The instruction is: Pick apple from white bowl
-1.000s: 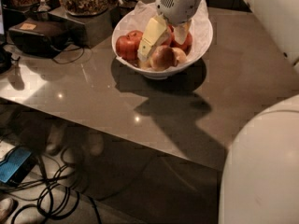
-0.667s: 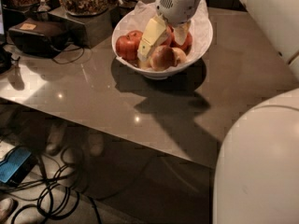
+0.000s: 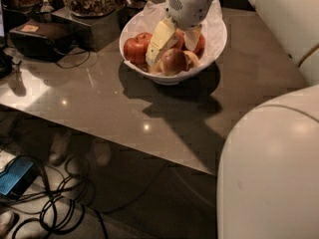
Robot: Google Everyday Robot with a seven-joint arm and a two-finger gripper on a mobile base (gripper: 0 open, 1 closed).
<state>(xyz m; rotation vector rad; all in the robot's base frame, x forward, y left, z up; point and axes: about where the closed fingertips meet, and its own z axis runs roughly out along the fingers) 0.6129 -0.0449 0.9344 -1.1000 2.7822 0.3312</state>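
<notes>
tool (image 3: 172, 51) spread wide inside white bowl (image 3: 172, 78) at far edge of desk (image 3: 99, 98), straddling one apple (image 3: 174, 63), apparently positioned for a closing grasp.

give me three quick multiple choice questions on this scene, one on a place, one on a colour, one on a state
1. Where is the white robot gripper?
A. Down in the large round glossy white bowl
B. Low over the floor
C. Off to the far left

2. What colour are most of the round apples?
A. Green
B. Red
C. Blue

3. How does the bowl stand?
A. Tipped over
B. Covered by a lid
C. Upright on the grey table top, lined with crumpled white paper

Answers:
1 A, it reaches in among the apples.
2 B, red skins show at the left and the back.
3 C, the rim is level and open, with paper above it.
</notes>
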